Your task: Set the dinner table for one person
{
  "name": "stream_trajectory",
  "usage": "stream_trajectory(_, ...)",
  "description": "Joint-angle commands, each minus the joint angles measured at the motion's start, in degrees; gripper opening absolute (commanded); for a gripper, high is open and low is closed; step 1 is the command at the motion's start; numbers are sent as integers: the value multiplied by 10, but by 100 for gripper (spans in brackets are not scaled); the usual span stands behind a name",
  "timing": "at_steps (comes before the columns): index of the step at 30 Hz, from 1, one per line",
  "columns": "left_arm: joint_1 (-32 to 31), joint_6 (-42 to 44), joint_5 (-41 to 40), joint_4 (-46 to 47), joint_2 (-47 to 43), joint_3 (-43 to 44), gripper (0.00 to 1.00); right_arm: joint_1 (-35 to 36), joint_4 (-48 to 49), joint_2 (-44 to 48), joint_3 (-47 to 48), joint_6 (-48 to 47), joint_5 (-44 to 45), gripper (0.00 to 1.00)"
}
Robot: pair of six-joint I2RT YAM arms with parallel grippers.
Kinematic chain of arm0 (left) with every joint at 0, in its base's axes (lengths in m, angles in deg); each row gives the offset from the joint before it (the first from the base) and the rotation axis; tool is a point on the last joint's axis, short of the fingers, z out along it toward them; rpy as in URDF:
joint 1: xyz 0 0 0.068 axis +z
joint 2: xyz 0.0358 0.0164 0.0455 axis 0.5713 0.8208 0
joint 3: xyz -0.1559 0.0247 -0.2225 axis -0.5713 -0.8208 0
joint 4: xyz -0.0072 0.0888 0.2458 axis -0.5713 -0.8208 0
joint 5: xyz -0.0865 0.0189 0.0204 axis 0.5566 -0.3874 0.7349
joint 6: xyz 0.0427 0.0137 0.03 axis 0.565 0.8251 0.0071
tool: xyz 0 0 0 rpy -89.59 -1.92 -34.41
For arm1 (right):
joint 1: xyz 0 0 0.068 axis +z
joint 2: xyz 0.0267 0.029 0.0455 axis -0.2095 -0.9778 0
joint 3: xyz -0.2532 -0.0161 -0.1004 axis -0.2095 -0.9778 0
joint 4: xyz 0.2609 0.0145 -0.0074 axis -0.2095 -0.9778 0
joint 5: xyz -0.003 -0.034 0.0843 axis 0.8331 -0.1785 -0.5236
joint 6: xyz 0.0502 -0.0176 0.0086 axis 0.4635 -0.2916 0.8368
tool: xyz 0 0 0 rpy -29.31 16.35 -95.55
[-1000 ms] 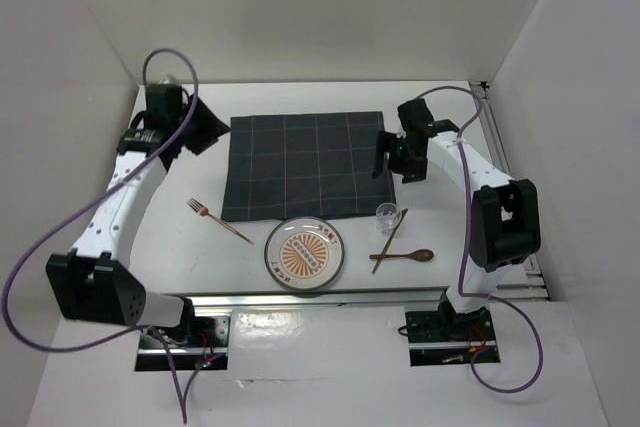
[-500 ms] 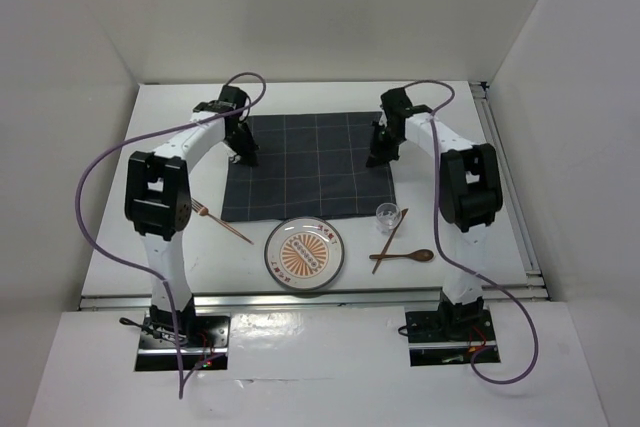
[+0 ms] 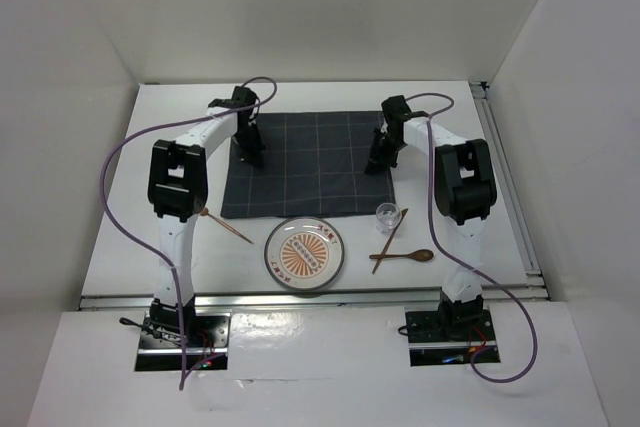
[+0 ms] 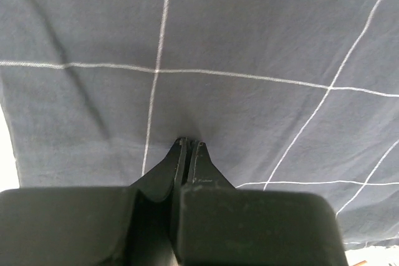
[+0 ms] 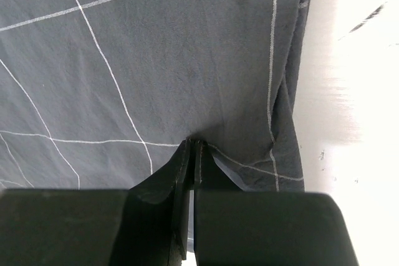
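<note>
the dinner table [image 3: 300,97] lies flat under the dark checked mat [image 3: 310,167] and reaches out white beyond the mat on every side, with a metal rail [image 3: 300,297] running along its edge on the near side of the mat.

the left gripper [image 4: 189,142] is down on the mat just inside the mat's left edge, about midway along it. its jaws are pressed together, and the cloth puckers up into the tips, so they pinch a small fold of the mat. the right gripper [image 5: 191,142] is down on the mat just inside its right edge, about level with the left one. its jaws are also pressed together on a bit of the cloth, and creases run from the tips to the mat's right hem, which is bunched and folded over there.

a round plate [image 3: 305,254] with an orange pattern touches or just overlaps the middle of the mat's near edge. a small clear glass [image 3: 386,214] stands just off the mat's near right corner. a wooden stick [image 3: 388,240] lies slanted beside the glass, and a wooden spoon [image 3: 405,257] lies nearer than that, both clear of the mat. a fork [image 3: 228,225] lies slanted off the mat's near left corner, partly hidden by the left arm.
</note>
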Motion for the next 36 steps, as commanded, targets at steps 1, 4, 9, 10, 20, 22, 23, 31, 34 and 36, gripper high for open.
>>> stream_trajectory(1, -2, 22, 7, -14, 34, 45, 0, -9, 23, -10, -19, 10, 50, 0)
stream_trajectory(4, -2, 28, 23, -27, 50, 76, 0, -9, 18, -10, -19, 10, 63, 0)
stream_trajectory(9, -2, 28, 30, -20, 34, 54, 0, -15, 6, -5, -24, 16, 93, 0)
stream_trajectory(10, -2, 28, 30, -20, 34, 54, 0, -20, -2, -5, -24, 16, 93, 0)
stream_trajectory(20, -7, 33, 24, -25, 4, 37, 0, -20, -14, 28, -72, 21, 119, 0)
stream_trajectory(22, -7, 33, 24, -25, -2, 37, 0, -20, -14, 35, -79, 21, 119, 0)
stream_trajectory(23, -7, 33, 24, -25, -10, 37, 0, -20, -14, 41, -79, 21, 119, 0)
stream_trajectory(31, -13, 44, -7, -59, -58, 95, 18, -8, -75, 103, 65, -3, 114, 18)
stream_trajectory(34, -18, 55, -13, -65, -102, 106, 32, -8, -83, 143, 119, -8, 114, 61)
stream_trajectory(36, -18, 60, -13, -76, -142, 111, 39, -8, -89, 166, 125, -13, 114, 77)
